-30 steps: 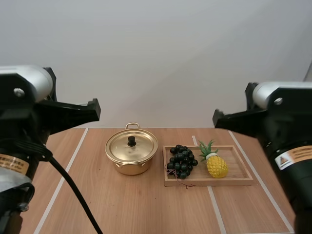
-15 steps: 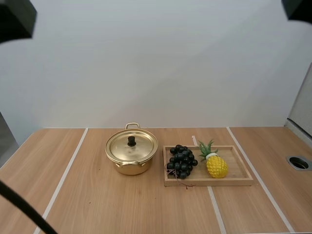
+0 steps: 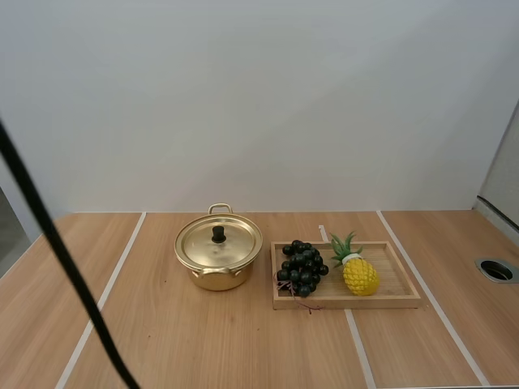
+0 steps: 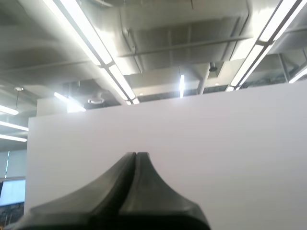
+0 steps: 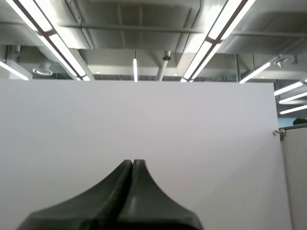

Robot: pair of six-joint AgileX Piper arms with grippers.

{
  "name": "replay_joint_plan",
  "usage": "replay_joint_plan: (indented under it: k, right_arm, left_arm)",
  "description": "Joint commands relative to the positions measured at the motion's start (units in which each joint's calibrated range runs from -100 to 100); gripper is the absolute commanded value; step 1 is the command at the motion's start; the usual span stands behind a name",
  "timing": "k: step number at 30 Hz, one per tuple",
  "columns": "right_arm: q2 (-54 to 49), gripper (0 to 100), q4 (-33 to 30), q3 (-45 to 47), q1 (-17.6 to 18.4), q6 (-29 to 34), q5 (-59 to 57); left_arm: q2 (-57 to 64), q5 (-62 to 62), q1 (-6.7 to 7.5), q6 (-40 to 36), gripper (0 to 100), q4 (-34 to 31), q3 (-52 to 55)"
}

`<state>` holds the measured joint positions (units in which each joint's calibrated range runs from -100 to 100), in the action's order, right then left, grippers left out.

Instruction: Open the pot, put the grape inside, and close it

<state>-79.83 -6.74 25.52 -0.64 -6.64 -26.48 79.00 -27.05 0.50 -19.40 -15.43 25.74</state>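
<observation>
Holding nothing, the left gripper (image 4: pixel 136 155) and right gripper (image 5: pixel 133 163) are pinched closed; the lid (image 3: pixel 237 245) sits on the pot (image 3: pixel 217 280), so grasping its knob (image 3: pixel 219 234) likely comes first.

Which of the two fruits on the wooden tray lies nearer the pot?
The dark bunch of grapes, at the end of the tray beside the pot. The yellow pineapple sits on the grapes' other side, farther from the pot.

We see the gold pot (image 3: pixel 216 279) upright, its lid (image 3: pixel 231 243) with 1 black knob seated on it. Just right, the dark grape bunch (image 3: pixel 302 267) lies on the wooden tray's (image 3: pixel 381 301) left end.
</observation>
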Motion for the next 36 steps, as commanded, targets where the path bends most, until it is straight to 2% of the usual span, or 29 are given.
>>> replay_joint_plan:
  k: [1, 3, 8, 11, 13, 14, 15, 17, 20, 22, 23, 24, 25, 26, 28, 29, 36]
  right_arm:
    - [13.6, 0, -0.5, -9.8, -0.2, -0.5, -6.9]
    - [16.8, 0, -0.5, -11.7, -0.2, -0.5, -6.9]
    - [22.0, 0, -0.4, -13.3, -1.5, -0.5, -6.4]
    - [23.6, 0, -0.4, -13.3, -2.7, -0.6, -5.3]
    - [24.3, 0, -0.4, -13.3, -3.4, -1.7, -5.1]
    - [24.7, 0, -0.4, -13.3, -3.8, -2.1, -5.0]
    - [24.9, 0, -0.3, -13.3, -4.2, -2.8, -4.6]
    - [25.2, 0, 0.8, -13.3, -4.9, -5.7, -4.6]
    - [25.2, 0, 4.6, -13.3, -5.2, -11.4, -5.3]
    - [25.2, 0, 7.5, -13.3, -5.2, -13.5, -6.7]
    - [25.2, 0, 8.7, -13.3, -5.2, -14.0, -7.5]
    - [25.2, 0, 9.5, -13.3, -5.2, -14.3, -8.2]
    - [25.3, 12, 10.0, -13.3, -5.2, -14.7, -8.9]
    - [25.3, 31, 10.2, -13.3, -5.2, -14.7, -9.2]
    - [25.5, 77, 11.0, -13.3, -5.2, -14.7, -9.0]
    - [25.5, 100, 11.1, -13.3, -5.2, -14.7, -9.0]
    - [25.5, 100, 11.1, -13.3, -5.2, -15.0, -8.8]
  left_arm:
    - [-11.0, -4.7, -0.13, 0.2, 0, -0.1, -6.3]
    - [-14.4, -5.1, -0.29, 0.2, 0, -0.1, -8.1]
    - [-20.7, -5.5, -2.84, 0.8, 0, 2.9, -9.1]
    - [-23.4, -7.4, -4.04, 7.2, 0, 10.1, -9.1]
    - [-24.6, -9.0, -4.53, 13.7, 0, 17.0, -9.1]
    - [-25.2, -9.9, -4.81, 17.1, 0, 22.4, -9.1]
    - [-25.5, -10.3, -4.89, 19.0, 0, 24.4, -9.1]
    - [-25.8, -11.0, -5.45, 22.7, 0, 30.1, -9.1]
    - [-26.1, -11.5, -6.31, 26.6, 0, 34.9, -9.1]
    - [-26.1, -11.9, -6.40, 28.5, 10, 37.1, -9.1]
    - [-26.1, -12.5, -6.40, 29.7, 17, 38.1, -9.3]
    - [-26.1, -13.3, -6.40, 30.8, 29, 39.1, -9.3]
    - [-26.1, -13.9, -6.40, 31.5, 44, 39.8, -9.3]
    - [-26.1, -14.4, -6.40, 31.5, 60, 40.0, -9.3]
    - [-26.2, -15.3, -6.40, 31.5, 96, 40.0, -9.3]
    - [-26.2, -15.5, -6.40, 31.5, 100, 40.0, -9.3]
    - [-28.8, -24.9, -6.40, 33.7, 100, 40.1, -9.3]
